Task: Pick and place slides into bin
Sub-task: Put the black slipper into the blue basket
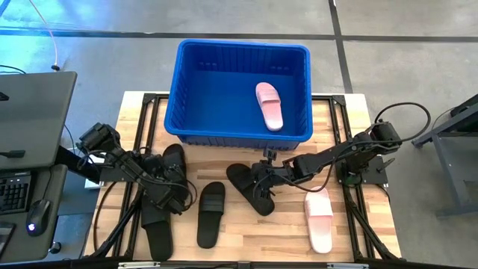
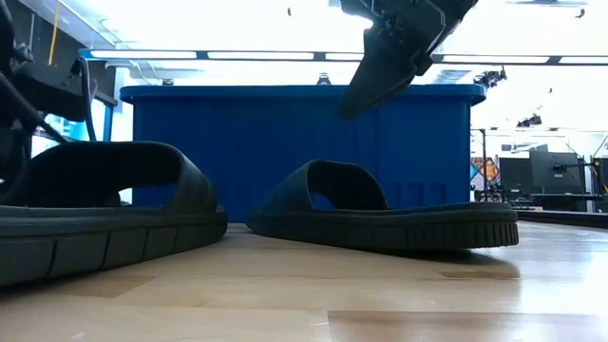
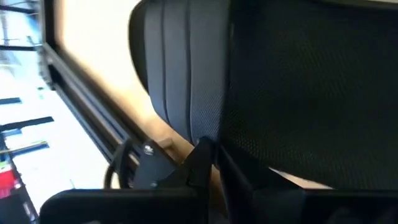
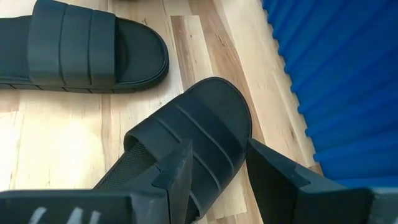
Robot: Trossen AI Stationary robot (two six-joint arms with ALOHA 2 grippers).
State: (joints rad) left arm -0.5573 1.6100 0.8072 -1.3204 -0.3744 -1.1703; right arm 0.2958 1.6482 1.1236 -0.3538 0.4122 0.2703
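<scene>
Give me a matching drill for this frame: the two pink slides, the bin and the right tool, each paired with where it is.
Things:
1. pink slide
2. second pink slide
3. bin
4. right tool

Places:
A. over a black slide's strap
B. on the table, right of the black slides
C. inside the bin
D. at the table's far edge

Pairs: 1-C, 2-B, 3-D, 4-A

Overhead view of a wooden table [image 1: 246, 232] with a blue bin [image 1: 243, 131] holding one pink slide [image 1: 269, 104], another pink slide [image 1: 319, 220] and four black slides on the table, the left gripper [image 1: 173, 196] and right gripper [image 1: 263, 179] each over a black one
</scene>
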